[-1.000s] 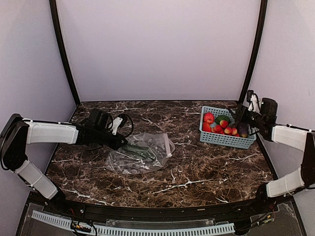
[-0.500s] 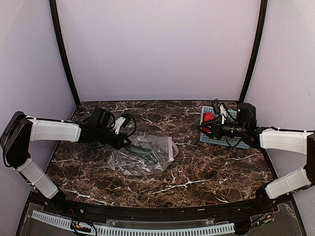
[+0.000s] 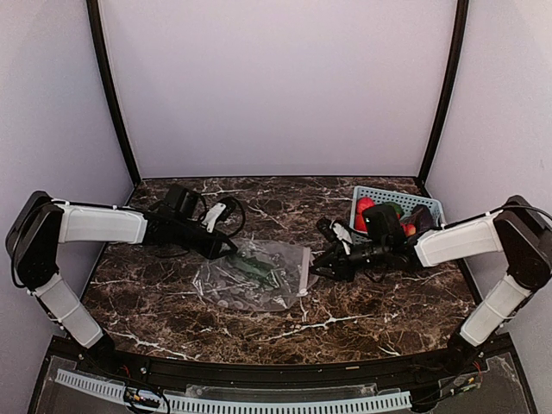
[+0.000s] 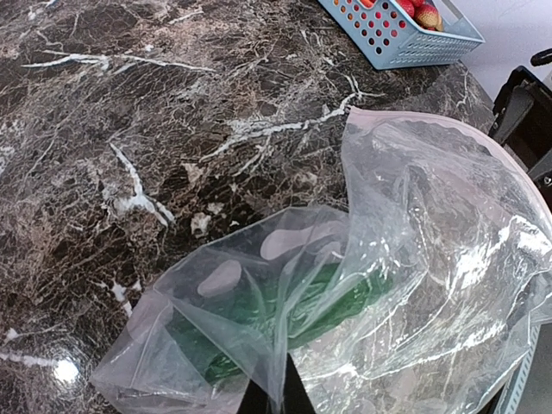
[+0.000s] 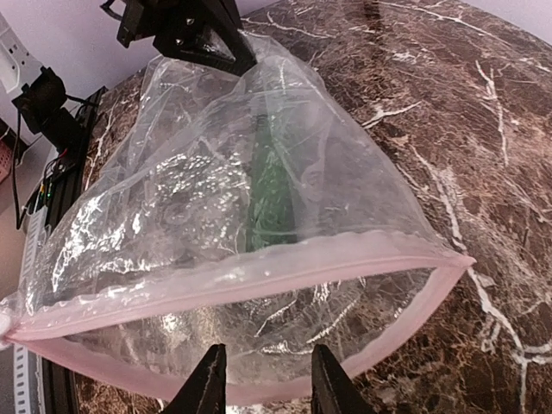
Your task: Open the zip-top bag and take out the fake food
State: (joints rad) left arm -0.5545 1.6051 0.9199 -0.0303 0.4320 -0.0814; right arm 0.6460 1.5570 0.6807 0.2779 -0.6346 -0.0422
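Nearest us, the zip-top bag [image 3: 254,276] lies crumpled on the surface [image 3: 371,302], its mouth gaping toward the right. A green piece [image 3: 256,270] still shows inside, so we judge the emptying to be well along but unfinished. The left tool [image 3: 226,250] is clamped tight on the bag's closed back corner, holding it up. The right tool [image 5: 263,384] sits just at the mouth, its jaws part-way apart by the lower lip, gripping nothing that we can make out. Farther back on the right, the basket [image 3: 392,191] carries the fake food [image 3: 366,205] already removed, mostly red. A second ago the right tool stood over that basket with wider jaws. It has since swung across to the bag, narrowing as it came.
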